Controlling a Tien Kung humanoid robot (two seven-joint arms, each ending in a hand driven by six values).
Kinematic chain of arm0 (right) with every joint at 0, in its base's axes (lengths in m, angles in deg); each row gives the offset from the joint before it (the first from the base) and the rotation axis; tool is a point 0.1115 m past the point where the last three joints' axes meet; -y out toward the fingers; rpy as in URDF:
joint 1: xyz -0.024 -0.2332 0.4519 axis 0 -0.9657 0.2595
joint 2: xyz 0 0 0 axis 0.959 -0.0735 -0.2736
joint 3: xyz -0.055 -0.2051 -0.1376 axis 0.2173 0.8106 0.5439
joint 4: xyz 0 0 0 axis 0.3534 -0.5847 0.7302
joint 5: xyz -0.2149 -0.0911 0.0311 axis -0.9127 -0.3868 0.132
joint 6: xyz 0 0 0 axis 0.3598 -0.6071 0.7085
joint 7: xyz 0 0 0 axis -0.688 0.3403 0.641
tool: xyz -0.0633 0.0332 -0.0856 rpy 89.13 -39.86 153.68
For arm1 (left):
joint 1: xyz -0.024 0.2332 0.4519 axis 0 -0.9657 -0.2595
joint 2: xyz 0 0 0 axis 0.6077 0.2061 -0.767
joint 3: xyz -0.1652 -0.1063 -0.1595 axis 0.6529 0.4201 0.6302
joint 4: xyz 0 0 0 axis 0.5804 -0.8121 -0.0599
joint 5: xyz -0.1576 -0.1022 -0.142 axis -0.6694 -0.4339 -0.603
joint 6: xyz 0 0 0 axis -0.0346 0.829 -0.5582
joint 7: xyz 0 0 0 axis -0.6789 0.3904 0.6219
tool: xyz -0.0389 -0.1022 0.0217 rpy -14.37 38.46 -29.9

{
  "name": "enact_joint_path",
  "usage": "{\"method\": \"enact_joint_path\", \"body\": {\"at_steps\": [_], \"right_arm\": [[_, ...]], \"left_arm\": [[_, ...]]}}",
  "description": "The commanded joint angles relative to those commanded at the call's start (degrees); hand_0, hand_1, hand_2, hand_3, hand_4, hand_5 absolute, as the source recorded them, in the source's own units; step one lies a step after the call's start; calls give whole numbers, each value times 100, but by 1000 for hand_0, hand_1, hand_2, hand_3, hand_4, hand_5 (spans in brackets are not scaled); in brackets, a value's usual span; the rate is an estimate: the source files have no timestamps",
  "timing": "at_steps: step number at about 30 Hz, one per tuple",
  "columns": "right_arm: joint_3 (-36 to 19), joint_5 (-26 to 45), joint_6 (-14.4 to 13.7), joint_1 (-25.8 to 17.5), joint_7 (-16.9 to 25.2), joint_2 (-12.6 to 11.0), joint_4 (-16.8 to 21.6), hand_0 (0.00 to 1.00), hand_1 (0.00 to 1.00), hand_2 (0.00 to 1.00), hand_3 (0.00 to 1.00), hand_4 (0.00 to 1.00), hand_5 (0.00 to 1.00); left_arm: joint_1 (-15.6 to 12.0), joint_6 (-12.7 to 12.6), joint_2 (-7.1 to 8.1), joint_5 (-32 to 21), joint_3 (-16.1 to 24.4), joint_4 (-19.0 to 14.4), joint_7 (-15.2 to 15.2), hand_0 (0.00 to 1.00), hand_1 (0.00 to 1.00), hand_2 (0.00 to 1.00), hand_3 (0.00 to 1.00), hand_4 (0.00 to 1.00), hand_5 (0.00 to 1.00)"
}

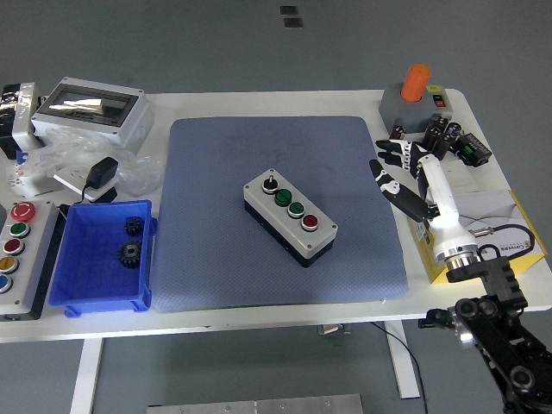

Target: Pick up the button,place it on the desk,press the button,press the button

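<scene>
A grey button box (290,216) lies near the middle of a blue-grey mat (285,211) that covers the centre of the white bench (259,319). The box sits at a slant on the mat, its long axis running from upper left to lower right. Along its top are a black selector knob (268,184), two green buttons (281,197) and one red button (310,222) at the end nearest the mat's lower right corner.

The right robot hand (398,172) hovers just past the mat's right edge, well apart from the button box. Its fingers (386,185) are spread and relaxed, pointing toward the far left, and hold nothing. Its white forearm runs down to a black arm at the lower right corner.

Left of the mat stands a blue bin (105,254) with two black gears (130,253) inside. Further left lies a second control panel (15,250) with coloured buttons. Beyond the bin is a grey enclosure with a clear lid (90,109). Right of the mat, under the forearm, rests a yellow box (496,241), and beyond the hand sits a grey base with an orange cylinder (416,82).
</scene>
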State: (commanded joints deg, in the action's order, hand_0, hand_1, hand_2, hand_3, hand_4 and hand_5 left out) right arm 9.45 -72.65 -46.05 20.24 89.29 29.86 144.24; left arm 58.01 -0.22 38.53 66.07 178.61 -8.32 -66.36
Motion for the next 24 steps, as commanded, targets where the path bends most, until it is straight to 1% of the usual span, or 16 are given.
{"method": "enact_joint_path", "body": {"at_steps": [2, 6, 7, 8, 12, 13, 15, 18, 19, 24], "right_arm": [[26, 206, 108, -8, 33, 11, -26, 637, 619, 669, 638, 723, 464], [214, 1042, 468, -45, 87, 31, -107, 637, 619, 669, 638, 723, 464], [243, 1209, 506, -49, 89, 33, -113, 554, 548, 638, 630, 727, 462], [265, 1382, 537, -46, 90, 29, -112, 554, 548, 638, 630, 727, 462], [265, 1905, 581, -20, 82, -19, -85, 554, 548, 638, 630, 727, 462], [250, 2028, 585, -19, 79, -32, -75, 520, 519, 622, 630, 724, 458], [207, 2201, 591, -31, 76, -53, -57, 520, 519, 622, 630, 724, 458], [136, 2307, 601, -57, 74, -70, -32, 520, 519, 622, 630, 724, 458], [122, 2313, 602, -62, 74, -73, -28, 511, 504, 608, 634, 710, 435], [-20, 2334, 607, -91, 63, -125, 17, 511, 504, 608, 634, 710, 435]], "left_arm": [[0, 2, -6, 1, -5, 0, 1, 705, 712, 619, 649, 702, 297], [7, 4, -1, 4, -2, 0, 3, 705, 712, 619, 649, 702, 297], [7, 3, 2, 1, -1, 0, 4, 705, 712, 620, 649, 701, 298], [7, 4, 3, 1, -2, 0, 3, 705, 712, 620, 649, 701, 298], [12, 10, -8, -3, -20, 0, 2, 705, 712, 620, 649, 701, 298], [15, 12, -13, -11, -32, 0, 4, 705, 712, 620, 649, 701, 299], [20, 12, -25, -44, -70, 0, 13, 705, 712, 620, 649, 701, 299], [21, 11, -36, -64, -98, 0, 16, 705, 712, 620, 649, 701, 299], [20, 11, -36, -66, -100, 0, 15, 705, 712, 619, 648, 701, 299], [-1, 3, -22, -24, -46, 0, -7, 705, 712, 619, 648, 701, 299]]}}
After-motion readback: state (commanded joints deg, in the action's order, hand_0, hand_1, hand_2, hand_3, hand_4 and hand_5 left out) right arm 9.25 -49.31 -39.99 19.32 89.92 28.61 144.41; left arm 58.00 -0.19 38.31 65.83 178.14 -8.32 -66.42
